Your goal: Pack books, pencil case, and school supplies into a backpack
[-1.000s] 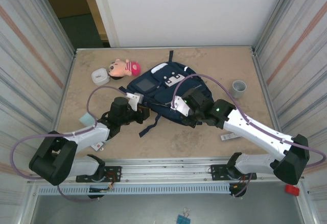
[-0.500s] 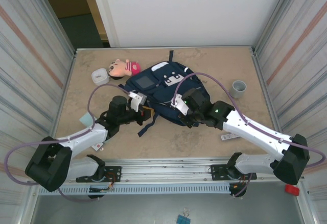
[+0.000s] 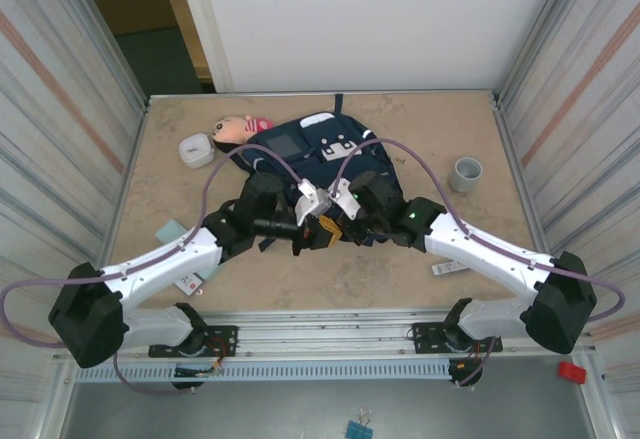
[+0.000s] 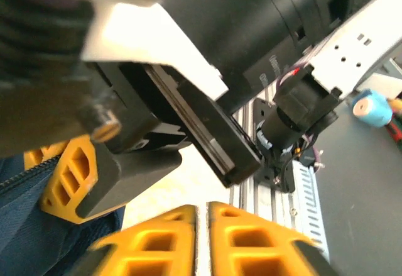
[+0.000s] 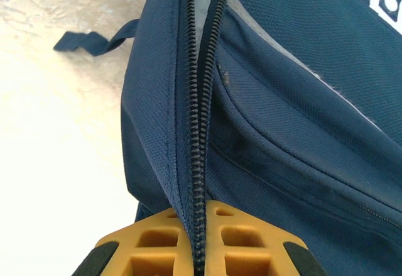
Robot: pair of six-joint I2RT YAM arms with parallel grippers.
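Right gripper [image 5: 200, 251] clenched on backpack [image 5: 276, 100] zipper edge, frame bottom centre. Left gripper [image 4: 204, 241] at lower centre: pads nearly together, grip state unclear.

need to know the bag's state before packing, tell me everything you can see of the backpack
The backpack is navy-blue woven fabric with a grey square panel, white markings and dark straps, lying flat on the tan table near the back, beside a plush doll. In the right wrist view its black zipper runs up from the right gripper, whose orange fingers are shut on the zipper edge; higher up the teeth have parted, showing pale lining. The left gripper sits at its near edge.
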